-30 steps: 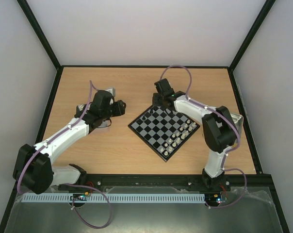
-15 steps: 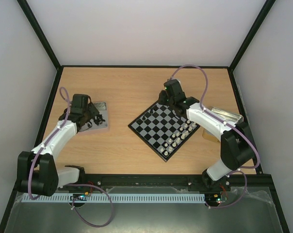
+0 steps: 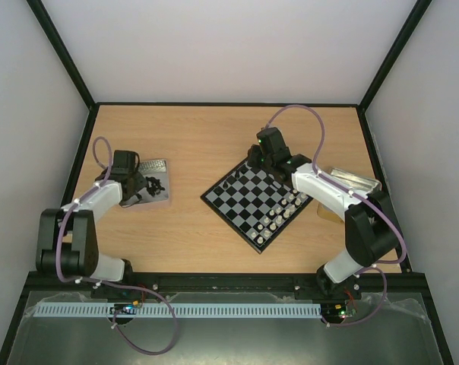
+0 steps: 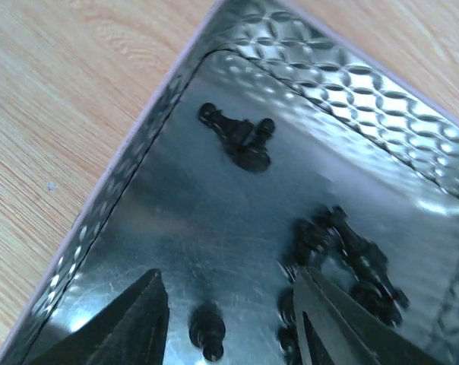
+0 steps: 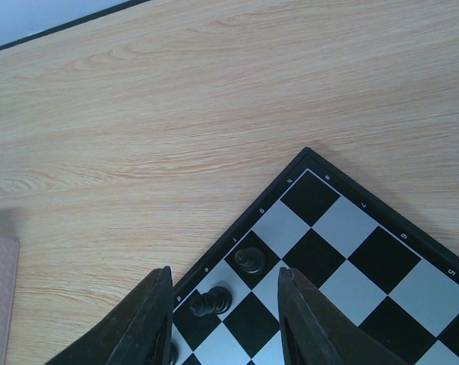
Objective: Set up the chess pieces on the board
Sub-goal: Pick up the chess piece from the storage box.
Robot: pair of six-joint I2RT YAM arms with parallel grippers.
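1. The board sits turned like a diamond, right of centre on the tabletop. I see white chess pieces ranked along its lower-right edge.
2. A few black pieces stand along its upper-left edge. My right wrist view shows a black pawn on a dark square near the board's corner.
3. The right gripper hovers over that corner, jaws apart with nothing between them.
4. At the left of the top view, well apart from the board, more black pieces lie tumbled in a shiny tray.
5. The left gripper hangs low over that tray, jaws apart. One piece stands upright on the tray floor between them, ungripped.
6. A second tray shows at the right, partly hidden behind the right arm.
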